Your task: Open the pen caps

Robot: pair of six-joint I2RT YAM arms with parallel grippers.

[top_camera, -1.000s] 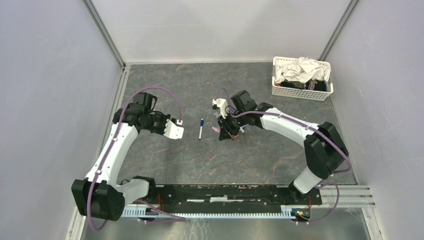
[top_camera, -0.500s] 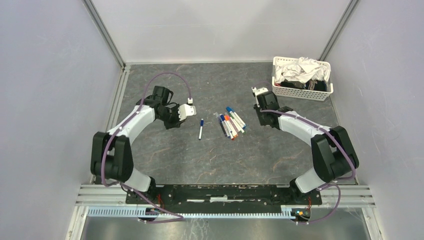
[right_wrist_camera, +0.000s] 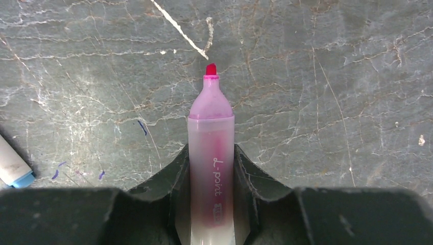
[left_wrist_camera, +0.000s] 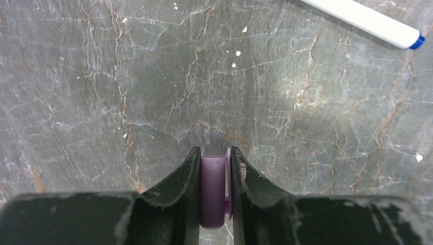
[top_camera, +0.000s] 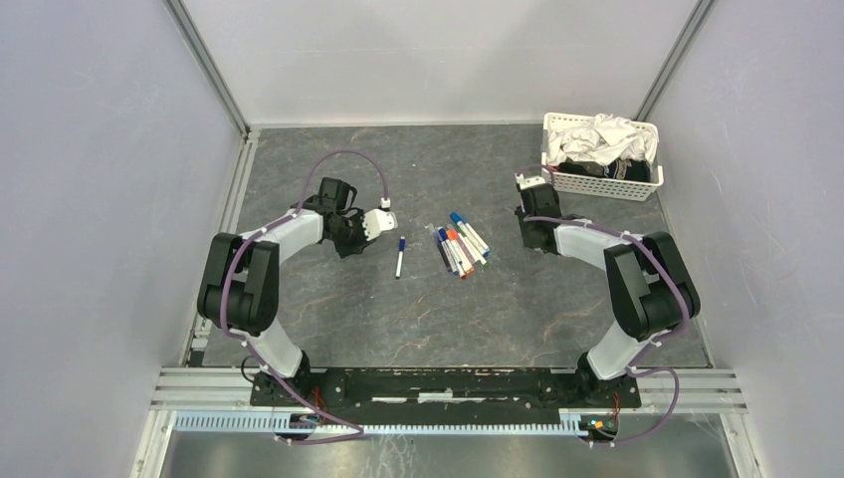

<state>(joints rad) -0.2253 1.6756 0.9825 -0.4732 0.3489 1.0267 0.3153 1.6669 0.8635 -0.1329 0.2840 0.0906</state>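
On the grey table (top_camera: 418, 319) one cap has just come off: left gripper (left_wrist_camera: 214, 155), 9 o'clock of the pens (top_camera: 460, 244), pinches the lilac cap (left_wrist_camera: 213, 189); right gripper (right_wrist_camera: 211, 153), 3 o'clock, grips the uncapped lilac pen (right_wrist_camera: 210, 127)

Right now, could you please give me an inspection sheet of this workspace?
Surface: dark marbled tabletop, few blue ink marks.
Job's things: pen cluster mid-table; single blue-ended pen lying apart.
Clutter: white basket of cloth, far right corner.
Hands: left hand shut on lilac cap; right hand shut on uncapped lilac highlighter.
Cables: purple cable looping above left arm, clear of pens.
Surroundings: pale walls on three sides.
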